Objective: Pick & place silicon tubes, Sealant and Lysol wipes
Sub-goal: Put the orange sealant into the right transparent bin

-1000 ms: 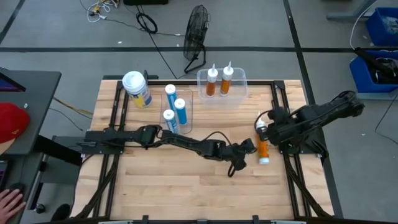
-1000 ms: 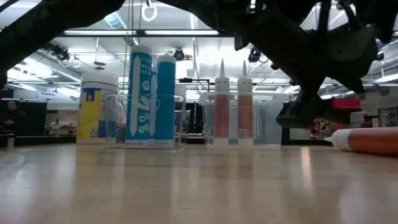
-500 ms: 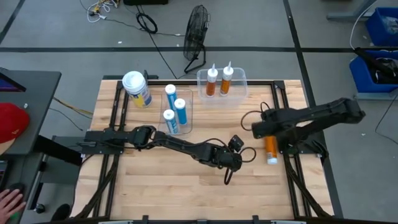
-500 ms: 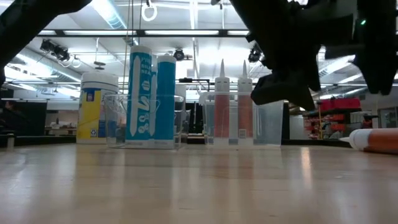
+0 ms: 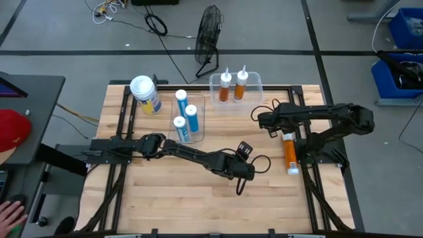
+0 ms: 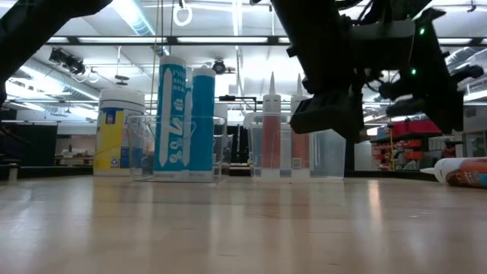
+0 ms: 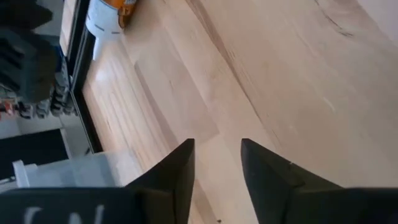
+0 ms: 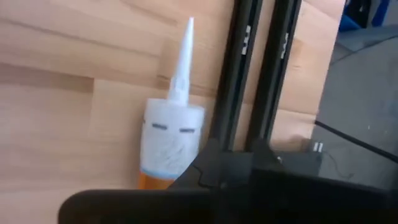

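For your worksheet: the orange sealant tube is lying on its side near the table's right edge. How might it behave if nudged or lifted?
The orange sealant tube is round and lies flat, so it would probably roll sideways. Its tapered nozzle may make it curve. It looks rigid, so it should lift without bending.

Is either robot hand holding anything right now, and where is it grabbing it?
Nothing is held. The left end effector has only bare table between its fingers, and the right end effector is shut, close to the lying orange tube.
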`<state>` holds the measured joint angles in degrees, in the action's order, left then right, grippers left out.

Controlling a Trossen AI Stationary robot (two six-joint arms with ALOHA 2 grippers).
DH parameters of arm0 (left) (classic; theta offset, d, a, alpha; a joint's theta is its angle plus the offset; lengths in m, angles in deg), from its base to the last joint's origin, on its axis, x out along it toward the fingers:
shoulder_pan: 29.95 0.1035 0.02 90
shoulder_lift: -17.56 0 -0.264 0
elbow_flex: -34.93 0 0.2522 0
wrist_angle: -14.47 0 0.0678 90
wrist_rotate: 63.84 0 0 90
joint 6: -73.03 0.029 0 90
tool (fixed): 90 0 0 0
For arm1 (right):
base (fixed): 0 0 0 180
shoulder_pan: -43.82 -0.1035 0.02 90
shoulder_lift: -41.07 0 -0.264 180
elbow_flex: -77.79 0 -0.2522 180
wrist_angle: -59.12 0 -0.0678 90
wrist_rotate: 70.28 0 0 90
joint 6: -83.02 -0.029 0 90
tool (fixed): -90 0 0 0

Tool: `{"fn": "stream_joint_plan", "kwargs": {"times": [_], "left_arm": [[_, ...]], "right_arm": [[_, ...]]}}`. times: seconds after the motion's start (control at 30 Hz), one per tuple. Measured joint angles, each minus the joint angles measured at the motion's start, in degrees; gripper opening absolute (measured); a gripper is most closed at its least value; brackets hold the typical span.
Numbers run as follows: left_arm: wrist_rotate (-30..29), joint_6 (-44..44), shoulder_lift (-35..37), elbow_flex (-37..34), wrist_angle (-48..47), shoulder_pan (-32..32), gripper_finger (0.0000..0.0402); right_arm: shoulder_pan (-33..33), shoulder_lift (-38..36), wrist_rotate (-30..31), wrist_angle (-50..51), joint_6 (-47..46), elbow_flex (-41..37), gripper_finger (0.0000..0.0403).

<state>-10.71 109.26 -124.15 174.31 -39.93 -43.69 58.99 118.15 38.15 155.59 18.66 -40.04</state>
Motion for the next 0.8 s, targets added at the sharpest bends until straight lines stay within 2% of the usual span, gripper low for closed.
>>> {"fn": "stream_joint_plan", "kwargs": {"times": [0.2,0.63,0.73,0.8], "left_arm": [[0.0,-1.6,0.0,0.0,-1.8,-0.3,0.0100],[0.0,-1.3,0.0,0.0,-1.8,-0.6,0.0048],[0.0,-1.3,0.0,0.0,-2.3,-0.6,0.0043],[0.0,-1.2,0.0,0.0,-2.7,-0.6,0.0042]], "right_arm": [[3.4,1.2,-1.1,-6.5,3.3,-5.0,0.0000],[7.7,1.3,-0.3,-9.7,3.4,-10.1,0.0000],[8.6,1.4,-3.2,-12.5,4.0,-12.0,0.0000],[8.6,1.3,-7.1,-17.9,6.5,-13.4,0.0000]]}}
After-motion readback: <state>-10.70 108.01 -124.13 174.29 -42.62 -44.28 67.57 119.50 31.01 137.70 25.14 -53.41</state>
